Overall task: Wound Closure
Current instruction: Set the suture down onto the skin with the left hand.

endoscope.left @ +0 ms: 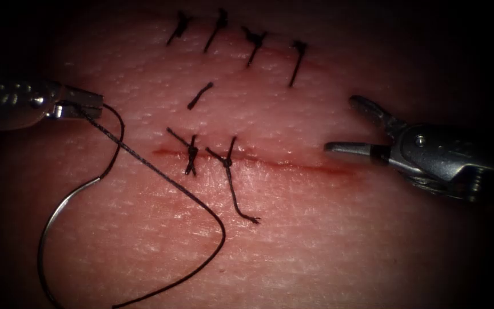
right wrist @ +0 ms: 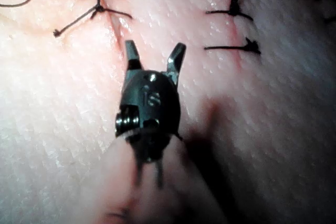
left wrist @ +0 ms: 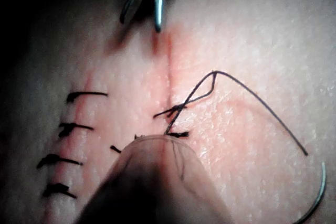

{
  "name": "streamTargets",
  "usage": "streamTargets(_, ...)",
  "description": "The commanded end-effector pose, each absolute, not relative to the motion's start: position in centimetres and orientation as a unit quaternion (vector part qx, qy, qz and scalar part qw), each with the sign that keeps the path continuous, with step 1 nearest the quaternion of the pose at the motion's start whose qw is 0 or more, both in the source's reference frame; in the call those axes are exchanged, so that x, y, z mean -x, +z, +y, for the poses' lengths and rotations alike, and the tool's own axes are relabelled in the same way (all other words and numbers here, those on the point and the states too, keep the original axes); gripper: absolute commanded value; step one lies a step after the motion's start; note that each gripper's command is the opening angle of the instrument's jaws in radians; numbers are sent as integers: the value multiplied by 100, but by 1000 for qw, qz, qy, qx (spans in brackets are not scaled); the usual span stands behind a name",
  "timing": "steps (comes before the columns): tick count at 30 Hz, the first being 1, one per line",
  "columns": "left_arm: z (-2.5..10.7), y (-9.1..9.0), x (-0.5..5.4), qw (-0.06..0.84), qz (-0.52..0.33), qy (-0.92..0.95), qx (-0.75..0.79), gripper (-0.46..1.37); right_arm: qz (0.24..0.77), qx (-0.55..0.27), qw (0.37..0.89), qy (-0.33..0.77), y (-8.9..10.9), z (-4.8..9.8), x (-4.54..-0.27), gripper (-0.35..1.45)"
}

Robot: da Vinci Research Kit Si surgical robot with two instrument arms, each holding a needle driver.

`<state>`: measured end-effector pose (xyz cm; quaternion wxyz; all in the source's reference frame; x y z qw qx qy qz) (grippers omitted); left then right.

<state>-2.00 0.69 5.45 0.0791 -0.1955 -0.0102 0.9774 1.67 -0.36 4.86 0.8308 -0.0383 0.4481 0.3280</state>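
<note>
While the curved needle lies loose on the tissue at the near left of the endoscope view, not in the flesh and held by neither tool, its thread trails up from its blunt end to the left tool, whose jaws are pressed together on the strand; a second length sweeps out in a wide loop across the near surface before running off the lower edge. Farther in, the cut runs left to right, with two knotted stitches already tied across its left part, their tails lying on the skin. To the right of those knots the cut stands unclosed, a thin line of red fluid marking it, so by the look of it the job is roughly a third done, with most of the length left to stitch. At that open end the right tool hovers with jaws spread wide, holding nothing. Beyond, a row of finished stitches crosses an older closed line, with one cut end of thread lying loose between the two rows.
</note>
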Motion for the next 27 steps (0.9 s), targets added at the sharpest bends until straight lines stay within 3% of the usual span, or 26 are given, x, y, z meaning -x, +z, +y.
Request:
streamTargets(1, 68, 556, 200, 78, -10, 977, 196, -35, 450, 34, 831, 325, 486, -36, -167, 137)
streamTargets(13, 78, 632, 161, 118, 8, 970, 212, -35, 450, 37, 832, 322, 487, -40, -168, 137)
streamTargets(27, 115, 494, 69, 167, 73, 981, 63, -35, 450, 38, 832, 322, 487, -44, -168, 139)
